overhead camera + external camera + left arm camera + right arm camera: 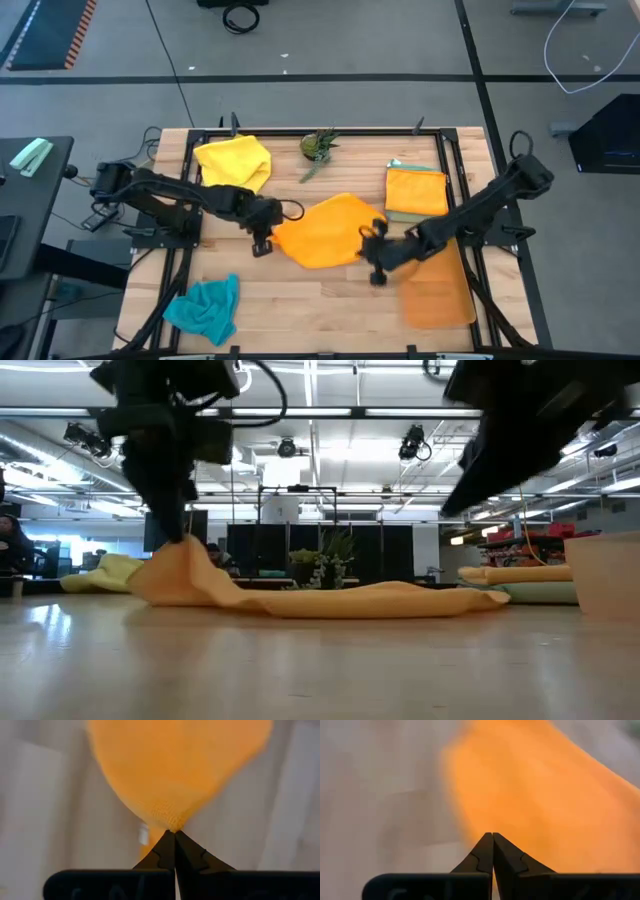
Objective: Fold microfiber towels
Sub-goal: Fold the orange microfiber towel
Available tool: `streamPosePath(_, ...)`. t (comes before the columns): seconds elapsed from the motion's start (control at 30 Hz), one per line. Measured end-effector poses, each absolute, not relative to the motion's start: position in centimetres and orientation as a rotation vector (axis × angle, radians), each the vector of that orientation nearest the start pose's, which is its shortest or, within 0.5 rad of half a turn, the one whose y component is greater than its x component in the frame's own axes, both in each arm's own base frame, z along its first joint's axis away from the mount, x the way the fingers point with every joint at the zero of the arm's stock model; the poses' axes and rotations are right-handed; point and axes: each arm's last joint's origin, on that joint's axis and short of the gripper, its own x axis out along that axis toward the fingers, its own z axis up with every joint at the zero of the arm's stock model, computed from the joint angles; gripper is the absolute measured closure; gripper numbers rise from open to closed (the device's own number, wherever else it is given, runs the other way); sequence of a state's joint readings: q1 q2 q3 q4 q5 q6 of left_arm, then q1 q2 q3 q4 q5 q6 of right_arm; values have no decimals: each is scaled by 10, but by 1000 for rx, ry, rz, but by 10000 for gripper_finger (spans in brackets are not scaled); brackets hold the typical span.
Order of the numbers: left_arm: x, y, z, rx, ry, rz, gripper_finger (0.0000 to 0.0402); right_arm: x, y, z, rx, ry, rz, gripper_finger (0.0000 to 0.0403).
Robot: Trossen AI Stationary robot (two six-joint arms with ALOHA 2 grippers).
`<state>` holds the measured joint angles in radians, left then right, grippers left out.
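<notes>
An orange microfiber towel (325, 232) lies spread at the table's middle. My left gripper (265, 240) is shut on its left corner. My right gripper (374, 264) is shut over the towel's near right edge (470, 820), with no cloth between its fingers. In the low view the right arm (530, 430) hangs above the towel's flat right end (480, 598). A crumpled yellow towel (235, 162) lies at the back left and a teal one (205, 308) at the near left. A folded orange towel (415, 190) rests on a pale green one at the back right. My left gripper pinches the orange towel's left corner (169, 824) between its two fingers. The fingers slant down from the table's left. That corner (185, 555) stands a little above the table, and the cloth slopes slack from it down to the rest, which lies flat.
A translucent orange mat (437, 290) lies at the near right, beside my right arm. A small green plant (320, 147) stands at the far middle edge. Bare wood (310, 300) shows along the near edge between the teal towel and the mat.
</notes>
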<state>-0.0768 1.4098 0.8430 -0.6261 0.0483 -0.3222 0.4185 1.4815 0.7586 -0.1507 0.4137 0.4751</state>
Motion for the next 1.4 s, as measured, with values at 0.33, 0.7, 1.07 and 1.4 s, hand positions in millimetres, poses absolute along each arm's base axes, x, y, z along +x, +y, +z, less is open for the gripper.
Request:
streamPosePath(0.33,228,-52,158,-366,1303,-142,396,262,21,177,459,896,-514,324)
streamPosePath(0.7,217,-76,153,-328,1347,-213,397,271,-19,149,531,946,-694,222)
streamPosePath(1.07,218,-77,154,-344,1334,-209,389,284,-20,132,508,971,-578,243)
streamPosePath(1.4,217,-78,163,-465,1332,-225,322,286,10,171,296,828,-283,392)
